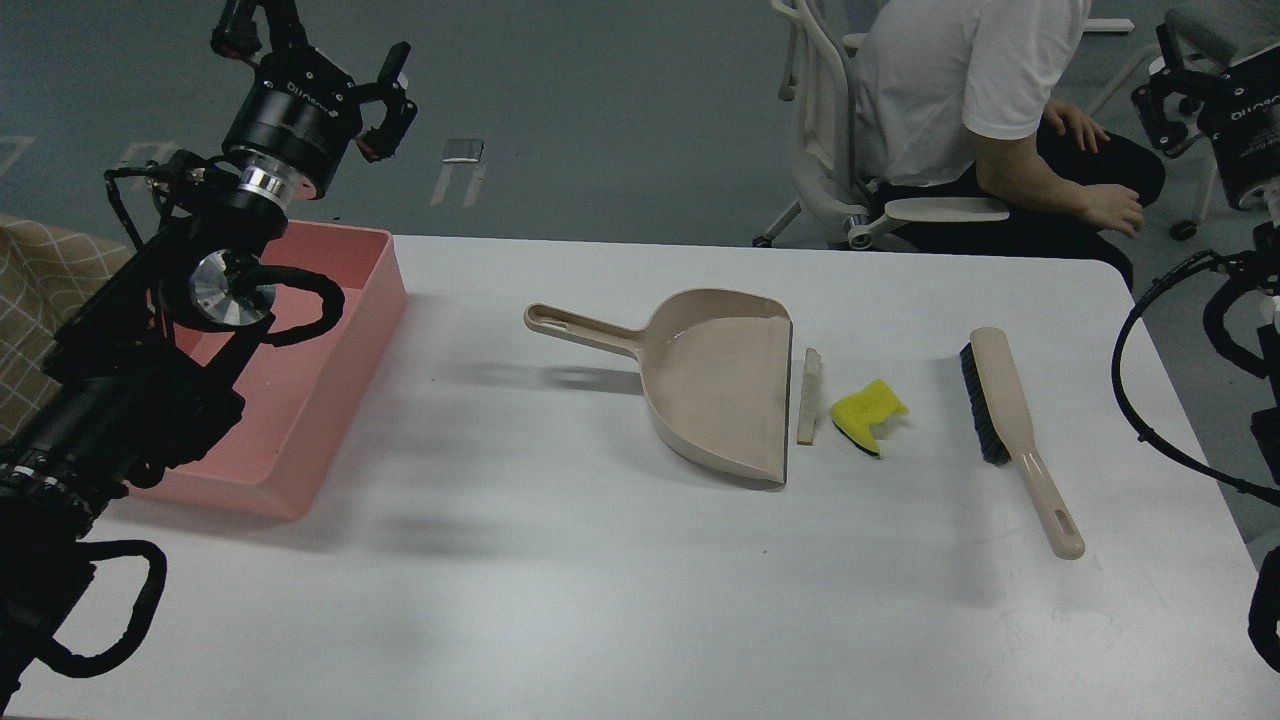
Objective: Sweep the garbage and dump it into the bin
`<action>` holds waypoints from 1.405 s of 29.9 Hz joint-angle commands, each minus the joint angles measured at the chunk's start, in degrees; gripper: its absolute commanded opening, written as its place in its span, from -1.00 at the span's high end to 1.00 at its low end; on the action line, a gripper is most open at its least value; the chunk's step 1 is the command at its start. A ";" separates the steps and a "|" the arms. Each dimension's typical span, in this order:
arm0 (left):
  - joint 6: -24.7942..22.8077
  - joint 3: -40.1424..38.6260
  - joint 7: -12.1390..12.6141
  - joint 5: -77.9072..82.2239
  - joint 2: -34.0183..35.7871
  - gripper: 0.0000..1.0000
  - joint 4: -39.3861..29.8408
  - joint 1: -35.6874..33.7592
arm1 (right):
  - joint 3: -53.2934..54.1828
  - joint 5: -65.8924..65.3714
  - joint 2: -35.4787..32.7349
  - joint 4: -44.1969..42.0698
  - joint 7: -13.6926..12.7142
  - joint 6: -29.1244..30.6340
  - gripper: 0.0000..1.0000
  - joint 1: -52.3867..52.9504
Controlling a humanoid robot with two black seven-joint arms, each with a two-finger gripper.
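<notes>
Head view looks down on a white tabletop (560,560). At the left sits the pink bin (300,400), partly hidden by the left arm, whose left claw (320,55) is raised above the bin's far edge with its fingers spread apart and nothing between them. A beige dustpan (715,385) lies near the middle of the tabletop, handle pointing left, open mouth facing right. Just beside that mouth, apart from it by a thin gap, lies the bread slice (809,396), standing on its edge and running parallel to the dustpan lip. Right of the slice, near but not touching, is the yellow sponge piece (866,412), a dark green layer showing along its lower edge. Farther right lies a beige brush (1015,425) with black bristles facing left, handle pointing toward the near edge. The right claw (1175,85) shows at the upper right corner, cut by the frame; its fingers are spread apart. A seated person (960,90) in a white shirt is behind the tabletop.
</notes>
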 commanded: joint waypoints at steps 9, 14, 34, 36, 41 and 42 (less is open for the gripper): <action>0.21 0.34 0.01 0.22 -0.12 -0.96 -0.24 0.18 | -0.03 0.02 0.52 0.32 0.00 0.00 -1.00 0.16; -0.75 0.43 -0.17 0.23 -0.30 -0.96 -0.24 -0.17 | -0.12 -0.33 -0.09 0.15 0.09 0.00 -1.00 0.16; -1.46 0.51 -0.96 0.49 -0.74 -0.96 -1.11 0.27 | -0.21 -0.16 0.35 0.32 0.53 0.00 -1.00 -0.98; -1.28 0.69 -0.96 0.75 -1.18 -0.96 -1.90 0.62 | -0.21 -0.16 0.35 0.41 0.53 0.00 -1.00 -1.24; -1.11 8.06 -0.78 0.93 0.75 -0.96 -5.77 1.94 | -0.12 -0.16 -0.27 0.50 0.53 0.00 -1.00 -2.91; -1.02 9.55 -0.61 0.93 1.89 -0.96 -6.56 2.03 | -0.03 -0.16 -0.36 0.50 0.53 0.00 -1.00 -3.18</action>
